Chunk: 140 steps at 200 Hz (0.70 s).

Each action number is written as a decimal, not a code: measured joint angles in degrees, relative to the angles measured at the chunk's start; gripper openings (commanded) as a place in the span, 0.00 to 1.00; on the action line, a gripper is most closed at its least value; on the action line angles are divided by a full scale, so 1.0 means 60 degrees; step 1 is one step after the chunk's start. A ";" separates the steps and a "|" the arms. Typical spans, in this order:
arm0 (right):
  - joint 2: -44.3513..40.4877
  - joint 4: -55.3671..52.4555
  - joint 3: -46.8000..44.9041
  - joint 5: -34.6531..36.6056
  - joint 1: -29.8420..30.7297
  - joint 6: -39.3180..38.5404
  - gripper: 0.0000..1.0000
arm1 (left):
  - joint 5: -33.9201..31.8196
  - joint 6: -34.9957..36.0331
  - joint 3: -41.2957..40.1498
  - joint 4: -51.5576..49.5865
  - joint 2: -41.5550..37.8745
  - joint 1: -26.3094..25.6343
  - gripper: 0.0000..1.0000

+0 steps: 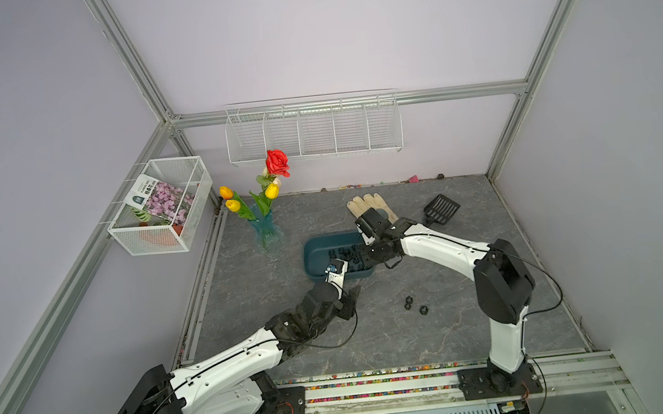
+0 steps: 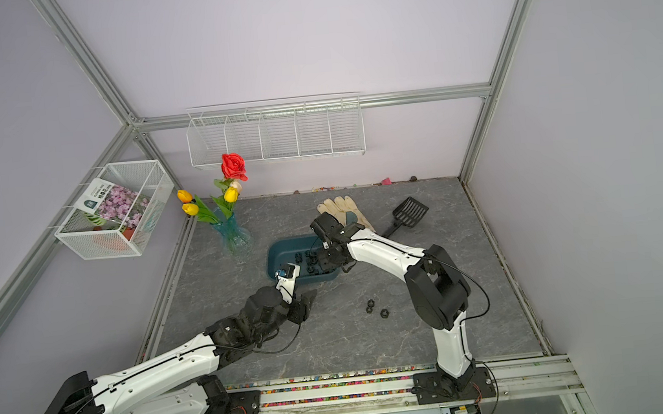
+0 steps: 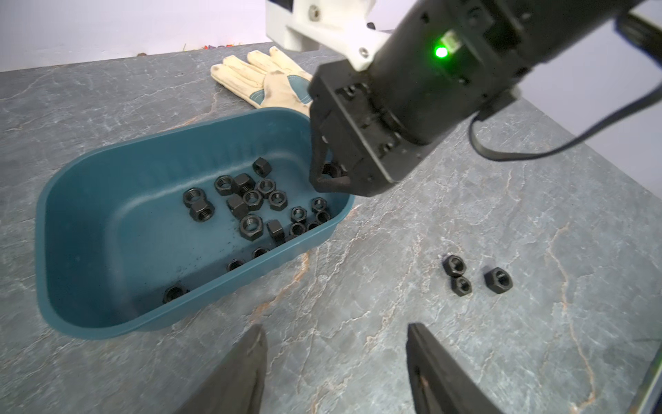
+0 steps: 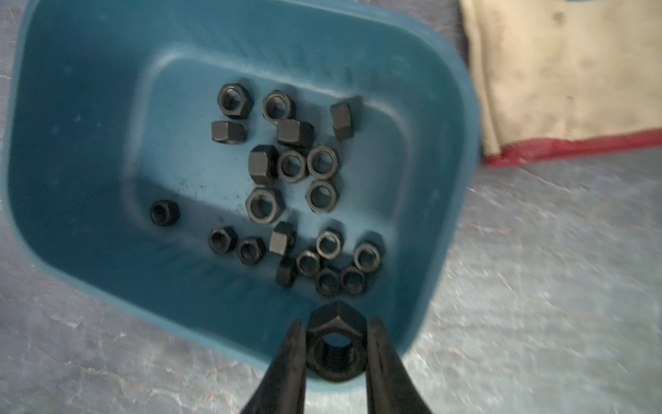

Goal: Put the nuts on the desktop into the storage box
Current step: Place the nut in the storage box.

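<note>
Nearest: left gripper [image 3: 335,328] low over the desktop [image 1: 415,340], jaws spread wide, nothing between them. Just past it, three loose nuts [image 3: 454,266] lie close together on the stone. Beyond them, the storage box [image 3: 107,233] with a scatter of nuts [image 3: 250,200] inside. Right gripper [image 4: 336,324] is above the box's end, jaws pinching one held nut [image 4: 336,353]. Farthest: pale glove [image 3: 258,79], black scoop [image 1: 440,208].

The right hand [image 3: 329,181] hides part of the storage box [image 3: 107,233].
</note>
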 measured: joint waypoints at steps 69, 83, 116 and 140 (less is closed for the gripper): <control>0.1840 -0.0361 0.1891 -0.0310 0.0000 -0.0270 0.17 | -0.0036 0.0044 -0.0506 0.0568 0.0004 0.0426 0.64; 0.2040 -0.0430 0.2120 -0.0321 0.0000 -0.0291 0.17 | -0.0025 0.0044 -0.0554 0.0645 0.0015 0.0503 0.64; 0.2364 -0.0495 0.2335 -0.0393 -0.0004 -0.0328 0.17 | 0.0051 0.0044 -0.0634 0.0852 0.0058 0.0619 0.64; 0.2503 -0.0565 0.2422 -0.0419 -0.0018 -0.0328 0.19 | 0.0168 0.0044 -0.0637 0.0940 0.0131 0.0674 0.64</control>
